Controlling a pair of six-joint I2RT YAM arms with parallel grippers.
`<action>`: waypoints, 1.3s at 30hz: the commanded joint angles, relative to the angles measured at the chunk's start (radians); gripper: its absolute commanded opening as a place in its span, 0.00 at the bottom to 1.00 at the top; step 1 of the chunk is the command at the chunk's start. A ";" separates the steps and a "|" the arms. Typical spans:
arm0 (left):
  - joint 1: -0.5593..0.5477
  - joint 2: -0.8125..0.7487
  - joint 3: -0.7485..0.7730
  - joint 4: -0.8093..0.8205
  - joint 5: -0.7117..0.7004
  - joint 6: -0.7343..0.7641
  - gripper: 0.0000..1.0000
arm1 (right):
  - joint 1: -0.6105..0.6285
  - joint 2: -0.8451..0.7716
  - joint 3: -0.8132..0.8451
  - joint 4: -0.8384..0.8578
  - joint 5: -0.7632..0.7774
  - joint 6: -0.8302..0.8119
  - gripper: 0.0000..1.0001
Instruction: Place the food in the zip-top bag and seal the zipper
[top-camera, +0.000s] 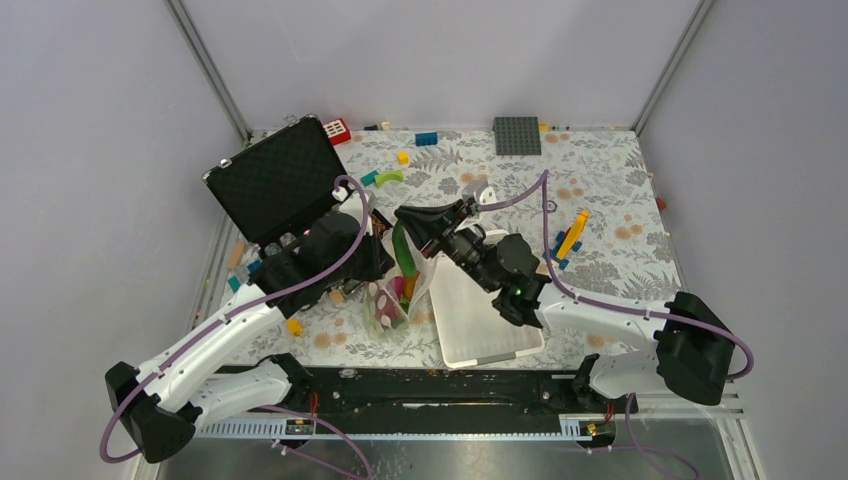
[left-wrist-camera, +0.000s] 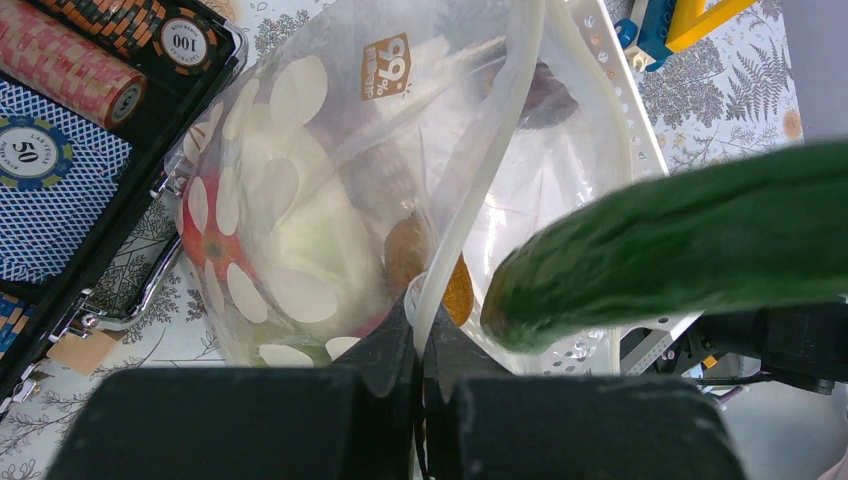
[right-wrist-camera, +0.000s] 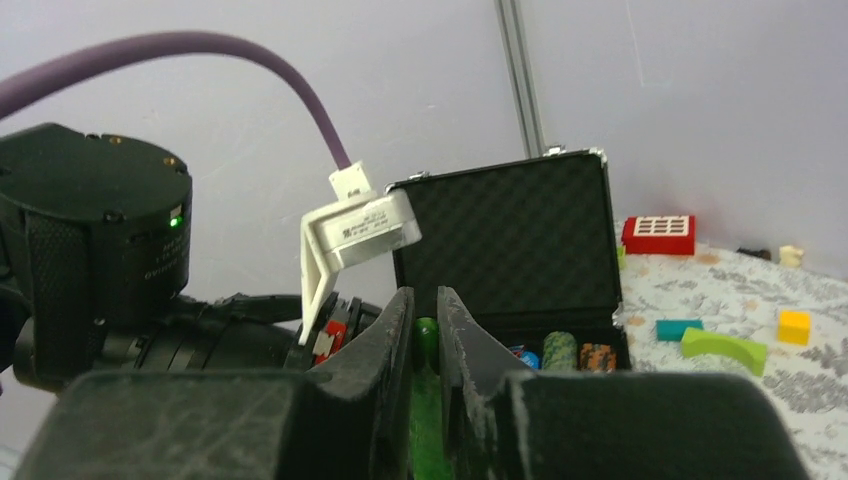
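Observation:
The zip-top bag (left-wrist-camera: 330, 150), clear with white oval prints, stands open between the arms (top-camera: 388, 303). Inside it show a red tomato (left-wrist-camera: 196, 238), a pale green cabbage (left-wrist-camera: 315, 235) and a brown oval (left-wrist-camera: 404, 252). My left gripper (left-wrist-camera: 423, 318) is shut on the bag's mouth edge, pinching the zipper strip (left-wrist-camera: 470, 200). My right gripper (right-wrist-camera: 425, 310) is shut on the long green cucumber (right-wrist-camera: 426, 400), which hangs tip-down over the bag's mouth (left-wrist-camera: 680, 240). From above, the cucumber (top-camera: 403, 252) points down into the bag from the right gripper (top-camera: 412, 226).
An open black case (top-camera: 275, 180) with poker chip rolls (left-wrist-camera: 75, 70) lies left of the bag. The white slotted basket (top-camera: 480, 315) sits to its right. Toy bricks (top-camera: 568, 240) and a grey baseplate (top-camera: 517, 135) are scattered further back.

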 joint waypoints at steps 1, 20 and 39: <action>0.004 -0.025 0.029 0.032 -0.015 -0.007 0.00 | 0.041 -0.007 -0.036 0.067 0.076 0.062 0.00; 0.004 -0.039 0.022 0.032 -0.013 -0.011 0.00 | 0.150 0.021 -0.012 -0.259 0.366 0.035 0.12; 0.004 -0.069 0.005 0.047 -0.005 -0.010 0.00 | 0.181 -0.010 0.107 -0.375 0.387 -0.226 0.87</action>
